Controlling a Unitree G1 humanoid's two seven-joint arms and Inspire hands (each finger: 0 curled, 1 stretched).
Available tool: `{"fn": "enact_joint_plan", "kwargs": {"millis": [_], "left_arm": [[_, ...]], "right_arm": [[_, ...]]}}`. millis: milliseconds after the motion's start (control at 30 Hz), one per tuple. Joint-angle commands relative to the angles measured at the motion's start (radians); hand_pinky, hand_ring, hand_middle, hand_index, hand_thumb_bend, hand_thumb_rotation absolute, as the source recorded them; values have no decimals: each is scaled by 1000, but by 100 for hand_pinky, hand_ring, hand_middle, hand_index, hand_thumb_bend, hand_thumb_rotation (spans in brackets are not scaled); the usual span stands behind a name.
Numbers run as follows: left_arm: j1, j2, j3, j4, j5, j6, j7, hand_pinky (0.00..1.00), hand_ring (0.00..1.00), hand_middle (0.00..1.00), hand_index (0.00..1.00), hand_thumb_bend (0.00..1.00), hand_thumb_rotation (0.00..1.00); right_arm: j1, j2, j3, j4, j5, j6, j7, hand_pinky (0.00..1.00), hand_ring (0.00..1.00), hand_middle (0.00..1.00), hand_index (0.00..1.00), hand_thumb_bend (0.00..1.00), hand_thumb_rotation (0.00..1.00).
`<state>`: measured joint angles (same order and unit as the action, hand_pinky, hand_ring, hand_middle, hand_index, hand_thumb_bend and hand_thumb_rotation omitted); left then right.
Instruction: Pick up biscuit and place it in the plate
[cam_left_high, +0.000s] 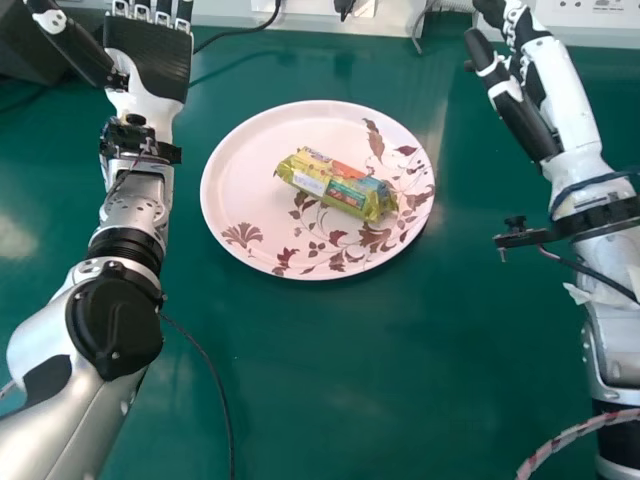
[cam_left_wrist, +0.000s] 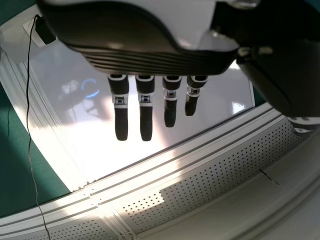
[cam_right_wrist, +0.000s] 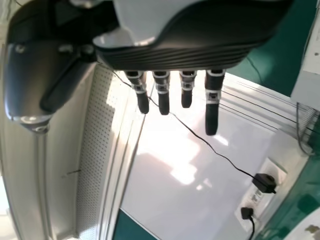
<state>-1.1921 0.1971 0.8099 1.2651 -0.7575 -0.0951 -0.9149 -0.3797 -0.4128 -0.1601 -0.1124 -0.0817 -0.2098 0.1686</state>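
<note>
My left hand (cam_left_high: 150, 62) is at the upper left of the head view, left of the plate, with straight fingers and nothing held. In the left wrist view the same hand (cam_left_wrist: 150, 57) has its fingers extended. At the upper right of the head view is my right hand (cam_left_high: 520, 90), apart from the plate; the right wrist view shows this hand (cam_right_wrist: 195, 50) with straight fingers. The biscuit packet (cam_left_high: 338, 184), yellow-green with orange and blue parts, lies on the round pinkish plate (cam_left_high: 250, 160) with its brown leaf pattern. Neither hand touches them.
The green table (cam_left_high: 350, 370) carries the plate between my two arms. Thin black cables run along the back edge and beside my left forearm. A dark box (cam_left_high: 35, 45) stands at the far left corner. White trunking with sockets (cam_left_high: 590, 12) borders the back.
</note>
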Motion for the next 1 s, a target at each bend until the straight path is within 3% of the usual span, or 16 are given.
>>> {"fn": "enact_joint_plan", "kwargs": {"millis": [0,200,300,533,700,967], "left_arm": [[15,8,-8,5,5,-1,0,76,82,93,100,93,80],[14,10,-9,6,7,-5,3,70,79,91,100,97,86],[12,11,-7,8,4,1,-3,69,78,90,99,94,89],[10,9,-6,5,2,-3,10,69,79,90,98,94,84],[11,12,-9,4,6,-6,11,67,79,90,96,96,84],[10,10,-9,3,6,-5,19,67,80,89,95,96,82]], "right_arm": [[7,5,-18,15,24,-31,-7,70,85,97,100,91,63],[7,14,-52,50,51,-90,-25,72,86,98,100,91,62],[6,21,-71,70,105,-111,-12,72,86,98,100,91,61],[-7,52,-111,110,276,-118,30,70,85,97,100,93,61],[-14,81,-139,128,382,-115,50,72,85,96,100,93,67],[-47,104,-178,206,534,-117,137,70,83,95,98,94,66]]}}
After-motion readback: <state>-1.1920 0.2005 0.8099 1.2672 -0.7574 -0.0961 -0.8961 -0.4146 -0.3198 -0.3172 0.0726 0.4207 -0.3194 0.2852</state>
